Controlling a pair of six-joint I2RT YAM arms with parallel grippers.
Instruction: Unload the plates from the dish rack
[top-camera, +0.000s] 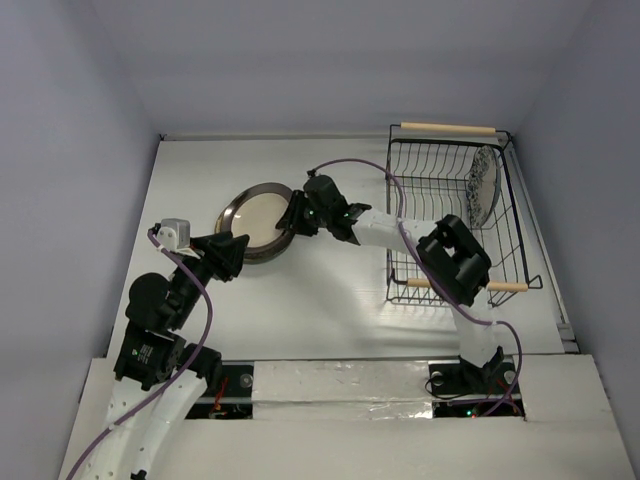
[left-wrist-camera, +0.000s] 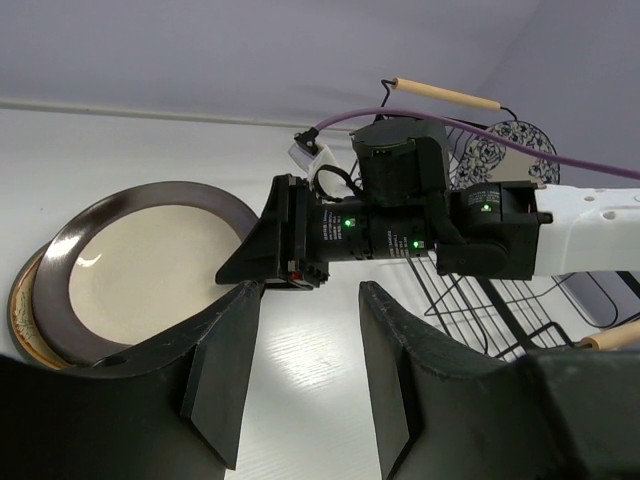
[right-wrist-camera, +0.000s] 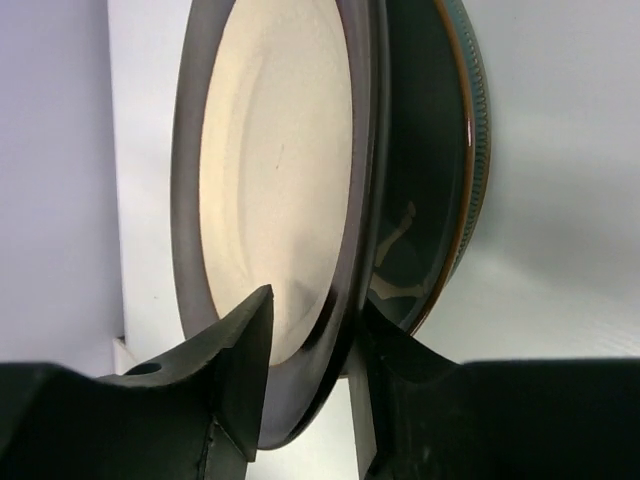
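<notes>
A dark-rimmed plate with a cream centre (top-camera: 255, 220) lies left of the middle of the table, on top of a leaf-motif plate (right-wrist-camera: 430, 200) whose tan edge shows in the left wrist view (left-wrist-camera: 22, 310). My right gripper (top-camera: 296, 215) reaches left from the dish rack (top-camera: 425, 165) and is shut on the dark-rimmed plate's right rim (right-wrist-camera: 275, 170), one finger above it and one below. My left gripper (left-wrist-camera: 310, 290) is open and empty, just off that plate's near edge (top-camera: 238, 250). A white plate with a black floral pattern (top-camera: 485, 185) stands upright in the rack. I cannot make out a plain teal plate.
The rack stands at the right of the table, with wooden rod handles at its far end (top-camera: 448, 128) and near end. The right arm's forearm (left-wrist-camera: 560, 225) crosses between the rack and the plates. A purple cable (top-camera: 345, 165) arcs above it. Walls close the table on three sides.
</notes>
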